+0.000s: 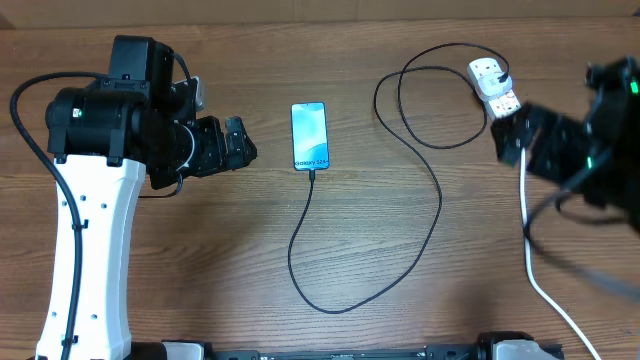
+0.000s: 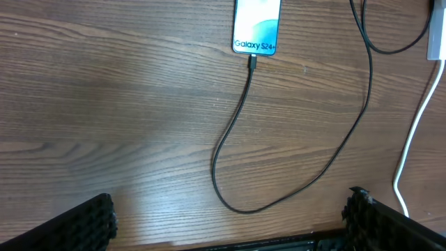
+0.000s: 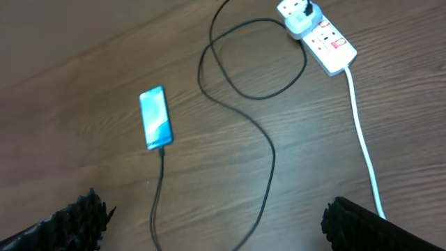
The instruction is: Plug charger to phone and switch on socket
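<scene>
Wide wooden table [image 1: 200, 290] under everything. The big white-and-black left arm [image 1: 90, 200] reaches in from the left side. The left gripper [image 1: 245, 145] hangs over bare wood just left of the phone, touching nothing. The left wrist view shows its fingers [image 2: 87, 223] spread wide apart with only wood and cable between them.

Over on the right, the right arm [image 1: 585, 140] is blurred. The right gripper [image 1: 510, 135] is high above the near end of the socket [image 1: 495, 88], not touching the strip. The right wrist view shows its fingers [image 3: 362, 223] well apart with nothing held.

The socket lies at the far right, with its thick white cord [image 1: 530, 260] running off to the near edge. A plug [image 3: 300, 17] sits in its second outlet from the far end. The red switches are too small to read.

The charger [image 1: 437, 210] coils beside the socket, sweeps down the middle and curls back near the front edge.

The phone [image 1: 310, 135] lies flat at the far centre, screen up and glowing light blue. The charger's connector tip [image 2: 253, 61] meets the phone's near edge.
</scene>
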`<state>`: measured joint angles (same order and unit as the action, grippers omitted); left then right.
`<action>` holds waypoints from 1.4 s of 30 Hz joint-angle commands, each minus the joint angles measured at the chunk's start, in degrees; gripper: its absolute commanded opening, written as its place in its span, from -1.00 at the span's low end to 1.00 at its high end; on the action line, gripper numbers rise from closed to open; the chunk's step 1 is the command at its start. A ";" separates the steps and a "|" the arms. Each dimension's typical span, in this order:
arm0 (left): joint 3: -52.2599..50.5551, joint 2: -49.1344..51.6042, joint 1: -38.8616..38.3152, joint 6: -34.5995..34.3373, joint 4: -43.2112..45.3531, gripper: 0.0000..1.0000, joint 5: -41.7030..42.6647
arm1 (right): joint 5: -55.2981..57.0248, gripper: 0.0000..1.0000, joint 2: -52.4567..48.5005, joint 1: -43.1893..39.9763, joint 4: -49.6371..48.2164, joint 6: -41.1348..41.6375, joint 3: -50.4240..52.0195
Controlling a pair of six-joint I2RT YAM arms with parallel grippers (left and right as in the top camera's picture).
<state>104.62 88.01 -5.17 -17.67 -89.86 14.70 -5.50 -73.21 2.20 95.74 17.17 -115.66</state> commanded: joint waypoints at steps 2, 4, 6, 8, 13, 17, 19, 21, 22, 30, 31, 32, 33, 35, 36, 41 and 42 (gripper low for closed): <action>0.11 -0.04 -0.11 -0.13 -0.07 0.99 -0.28 | 1.33 1.00 4.00 1.68 1.31 0.20 0.24; 0.11 -0.04 -0.11 -0.13 -0.07 0.99 -0.28 | 1.36 1.00 6.14 1.81 0.98 0.22 0.63; 0.11 -0.04 -0.11 -0.13 -0.07 0.99 -0.28 | 1.36 1.00 8.13 1.81 1.11 0.22 0.94; 0.11 -0.04 -0.11 -0.13 -0.07 0.99 -0.28 | 1.36 1.00 10.80 1.81 1.29 0.17 1.55; 0.11 -0.04 -0.11 -0.13 -0.07 0.99 -0.28 | 1.36 1.00 16.72 1.81 1.29 -0.48 4.85; 0.11 -0.04 -0.11 -0.13 -0.07 1.00 -0.28 | 1.31 1.00 21.14 1.81 1.07 -0.42 9.51; 0.11 -0.04 -0.11 -0.13 -0.07 0.99 -0.28 | 1.33 1.00 23.06 1.81 0.87 -0.39 12.00; 0.11 -0.04 -0.11 -0.13 -0.07 0.99 -0.31 | 1.31 1.00 24.39 1.81 0.87 -0.42 13.79; 0.11 -0.04 -0.11 -0.13 -0.07 0.99 -0.28 | 1.29 1.00 24.92 1.81 0.94 -0.42 14.43; 0.11 -0.04 -0.11 -0.13 -0.07 0.99 -0.31 | -3.76 1.00 29.59 1.81 1.09 -0.46 17.05; 0.11 -0.04 -0.11 -0.13 -0.07 0.99 -0.28 | -3.61 1.00 30.08 1.81 1.11 -0.48 17.09; 0.11 -0.04 -0.11 -0.13 -0.07 0.99 -0.31 | -3.61 1.00 30.75 1.81 1.11 -0.74 17.09; 0.11 -0.04 -0.11 -0.13 -0.07 0.99 -0.28 | -3.63 1.00 31.26 1.81 1.07 -0.90 17.09; 0.11 -0.04 -0.11 -0.13 -0.07 0.99 -0.28 | -3.63 1.00 32.30 1.81 1.11 -0.87 17.09; 0.11 -0.04 -0.11 -0.13 -0.07 0.99 -0.28 | -3.63 1.00 32.76 1.81 1.29 -0.87 17.09; 0.11 -0.04 -0.11 -0.13 -0.07 0.99 -0.28 | -6.32 1.00 33.73 1.81 1.31 -0.85 17.09; 0.11 -0.04 -0.11 -0.11 -0.07 0.99 -0.31 | -7.69 1.00 33.73 1.81 1.31 -0.83 17.09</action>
<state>104.62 88.01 -5.17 -17.67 -89.86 14.70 -9.85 -39.72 3.53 97.14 16.64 -98.78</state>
